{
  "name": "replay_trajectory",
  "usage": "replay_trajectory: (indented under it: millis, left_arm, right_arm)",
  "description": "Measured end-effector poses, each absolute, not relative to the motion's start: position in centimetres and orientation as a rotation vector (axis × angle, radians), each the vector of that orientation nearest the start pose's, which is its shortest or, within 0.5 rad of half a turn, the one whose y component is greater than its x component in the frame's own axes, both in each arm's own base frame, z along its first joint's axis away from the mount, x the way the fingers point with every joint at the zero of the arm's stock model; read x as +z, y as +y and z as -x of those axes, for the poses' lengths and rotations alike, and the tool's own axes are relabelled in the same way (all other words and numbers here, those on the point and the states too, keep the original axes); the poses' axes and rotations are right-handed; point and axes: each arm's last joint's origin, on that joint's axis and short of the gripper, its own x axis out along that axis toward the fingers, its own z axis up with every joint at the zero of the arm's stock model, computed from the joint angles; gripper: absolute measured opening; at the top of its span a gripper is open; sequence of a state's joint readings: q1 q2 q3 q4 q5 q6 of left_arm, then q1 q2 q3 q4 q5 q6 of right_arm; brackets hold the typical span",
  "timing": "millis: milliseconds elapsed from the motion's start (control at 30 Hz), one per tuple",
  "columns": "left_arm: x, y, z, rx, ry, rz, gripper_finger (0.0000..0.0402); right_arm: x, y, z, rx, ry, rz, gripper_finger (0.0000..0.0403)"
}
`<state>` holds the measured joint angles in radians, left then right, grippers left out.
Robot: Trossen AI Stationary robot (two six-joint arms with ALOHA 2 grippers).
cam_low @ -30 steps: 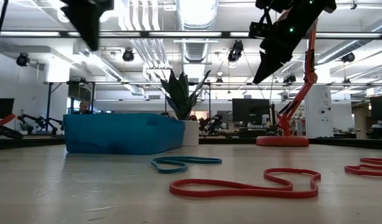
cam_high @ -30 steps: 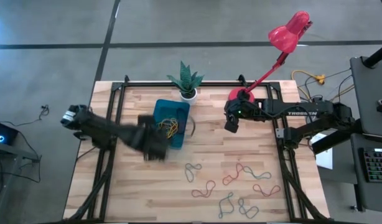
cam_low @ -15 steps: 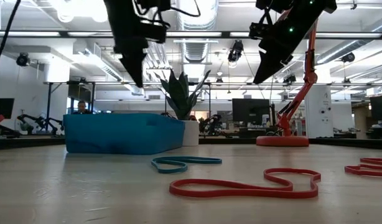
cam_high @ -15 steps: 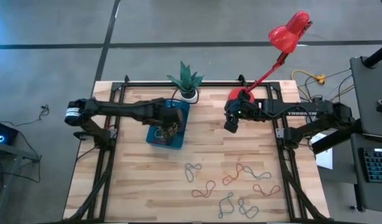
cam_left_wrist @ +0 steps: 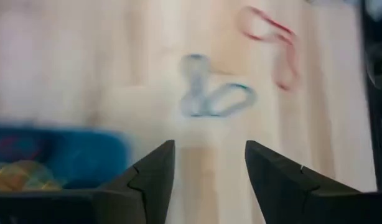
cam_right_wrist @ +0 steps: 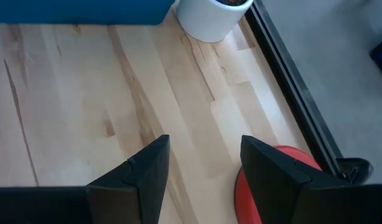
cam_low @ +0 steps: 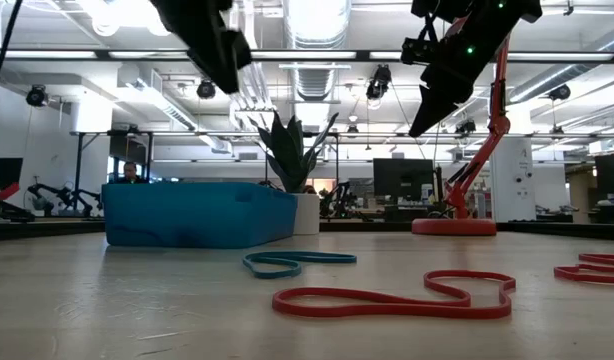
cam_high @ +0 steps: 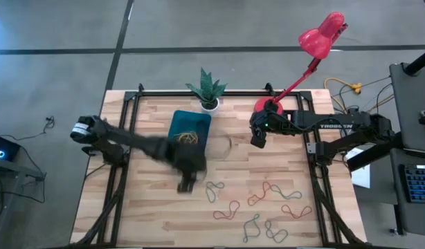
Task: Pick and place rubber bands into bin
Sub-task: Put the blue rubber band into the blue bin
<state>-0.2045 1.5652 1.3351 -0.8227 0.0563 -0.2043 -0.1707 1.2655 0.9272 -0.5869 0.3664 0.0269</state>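
The teal-blue bin (cam_high: pixel 190 133) stands on the wooden table in front of a white plant pot and has yellow and dark rubber bands (cam_high: pixel 188 138) lying in it. More rubber bands lie loose on the table's near right part: grey-green ones (cam_high: pixel 212 191) and red ones (cam_high: pixel 226 209) (cam_high: pixel 261 194). My left gripper (cam_high: pixel 187 182) hangs blurred just past the bin's near edge. In the left wrist view it (cam_left_wrist: pixel 209 168) is open with nothing between its fingers. My right gripper (cam_right_wrist: pixel 203 168) waits open above the table beside the red lamp base.
A white pot with a green plant (cam_high: pixel 208 97) stands behind the bin. A red desk lamp's base (cam_high: pixel 268 107) sits at the far right. Black frame rails (cam_high: pixel 129 131) run along the table's left and right sides. Bare wood lies between bin and lamp.
My left gripper swung from the bin's near side to a spot over the bin, then back toward the table's near edge, ending between the bin and the nearest grey-green band. It is blurred with motion.
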Motion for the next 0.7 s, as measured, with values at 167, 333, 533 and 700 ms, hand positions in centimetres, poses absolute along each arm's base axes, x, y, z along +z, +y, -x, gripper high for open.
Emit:
replay_trajectory:
  millis: [167, 333, 533, 700]
  left_arm:
    - [26.0, -11.7, -31.8, -0.205, 1.069, -0.043, 0.0163]
    - [23.2, -12.7, -34.9, -0.206, 0.989, -0.034, 0.0159]
    - [19.7, -12.0, -37.8, -0.156, 0.943, -0.018, 0.0159]
    - [17.8, -11.1, -38.3, -0.095, 0.983, -0.029, 0.0159]
  right_arm:
    - [25.5, -5.3, -24.3, -0.508, 0.924, 0.071, 0.0185]
    - [25.5, -5.3, -24.3, -0.495, 0.930, 0.096, 0.0185]
    - [25.4, -5.2, -24.2, -0.491, 0.955, 0.101, 0.0185]
    - [25.0, -5.1, -23.6, -0.491, 1.020, 0.094, 0.0185]
